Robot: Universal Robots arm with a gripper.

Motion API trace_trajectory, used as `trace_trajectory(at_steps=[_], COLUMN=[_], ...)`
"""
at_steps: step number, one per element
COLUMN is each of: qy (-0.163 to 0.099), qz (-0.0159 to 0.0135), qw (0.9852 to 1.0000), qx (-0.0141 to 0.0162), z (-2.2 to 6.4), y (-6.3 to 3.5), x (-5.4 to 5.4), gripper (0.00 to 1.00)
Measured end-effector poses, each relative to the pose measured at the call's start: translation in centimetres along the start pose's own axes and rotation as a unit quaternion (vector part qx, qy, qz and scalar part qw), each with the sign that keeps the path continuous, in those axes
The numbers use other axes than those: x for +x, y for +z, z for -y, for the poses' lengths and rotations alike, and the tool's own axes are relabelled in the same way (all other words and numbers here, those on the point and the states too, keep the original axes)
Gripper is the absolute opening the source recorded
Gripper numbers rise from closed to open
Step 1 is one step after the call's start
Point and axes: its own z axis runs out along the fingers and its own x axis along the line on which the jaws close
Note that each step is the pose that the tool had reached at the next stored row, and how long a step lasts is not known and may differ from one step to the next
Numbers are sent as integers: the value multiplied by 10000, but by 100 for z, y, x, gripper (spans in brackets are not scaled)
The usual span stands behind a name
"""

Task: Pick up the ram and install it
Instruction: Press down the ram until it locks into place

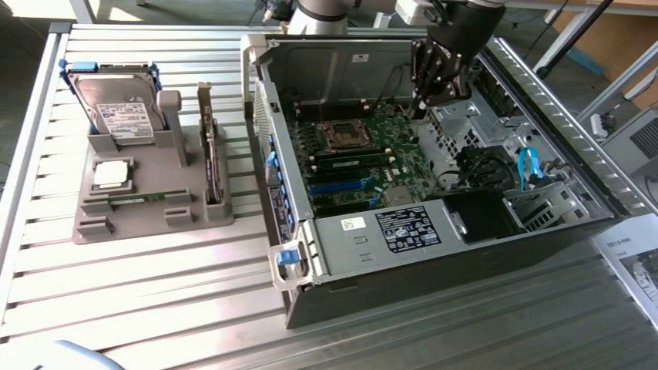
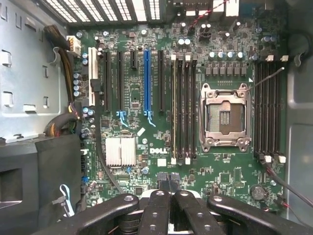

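My black two-fingered claw [image 2: 168,188] is pinched fully together and carries nothing. It hangs over the green motherboard [image 2: 137,88] inside the open black tower case [image 1: 452,254], which lies toward the slatted metal desk's [image 1: 154,308] edge on the exterior view's right. The ram [image 1: 353,159], a long thin green stick, stands on edge in a black slot mid-board, just beside the silver-framed processor socket [image 2: 224,117]. I judge the picking and placing done. Whether the stick is pressed home and its end clips are locked, I cannot make out.

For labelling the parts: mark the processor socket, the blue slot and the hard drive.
processor socket [image 2: 225,116], wrist view, its centre.
blue slot [image 2: 147,81], wrist view, mid-length.
hard drive [image 1: 123,114], exterior view, its white label.
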Motion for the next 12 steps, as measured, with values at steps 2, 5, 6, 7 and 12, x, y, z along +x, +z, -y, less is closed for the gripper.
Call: trace_trajectory(at_steps=[2,5,6,7,12], qy=[0,0,1,0,0], qz=[0,0,0,0,0], qw=[10000,10000,10000,10000,10000], qx=[0,0,0,0,0], z=[7,15,17,19,24], y=[27,73,87,102,173], x=[-1,-4,-4,-5,-9], gripper=[10,10,10,10,10])
